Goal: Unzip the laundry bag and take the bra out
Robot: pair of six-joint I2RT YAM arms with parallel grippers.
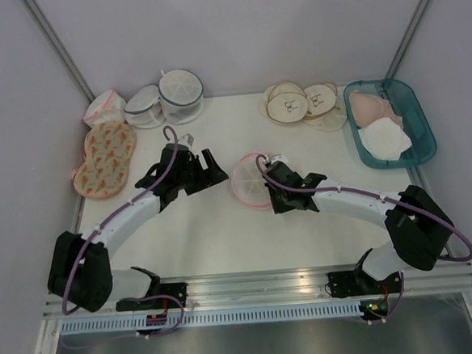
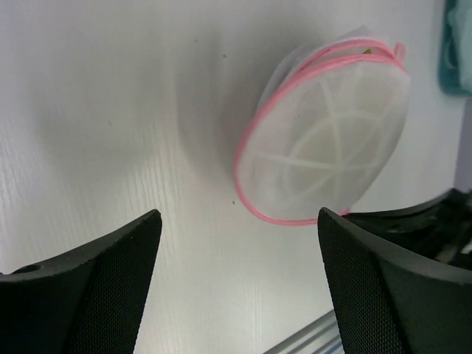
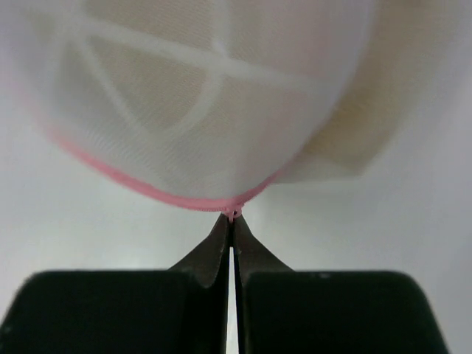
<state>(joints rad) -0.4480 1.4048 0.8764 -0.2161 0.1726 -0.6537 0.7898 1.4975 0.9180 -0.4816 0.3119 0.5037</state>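
Note:
The laundry bag (image 1: pixel 247 182), a round white mesh dome with a pink zipper rim, stands tilted on its edge mid-table. My right gripper (image 1: pixel 266 169) is at its right rim. In the right wrist view its fingertips (image 3: pixel 233 218) are pinched shut on the small pink zipper pull at the bag's (image 3: pixel 199 96) lower rim. My left gripper (image 1: pixel 207 168) hangs just left of the bag, apart from it. In the left wrist view it (image 2: pixel 237 221) is open with bare table between its fingers and the bag (image 2: pixel 324 140) beyond. The bra is hidden; only a beige tone (image 3: pixel 354 125) shows through the mesh.
A teal tray (image 1: pixel 421 123) with pale garments sits at the back right, with round beige pads (image 1: pixel 300 104) beside it. White mesh bags with grey-blue rims (image 1: pixel 166 101), a small pink-edged pouch (image 1: pixel 103 108) and a patterned orange piece (image 1: pixel 105 158) lie at the back left.

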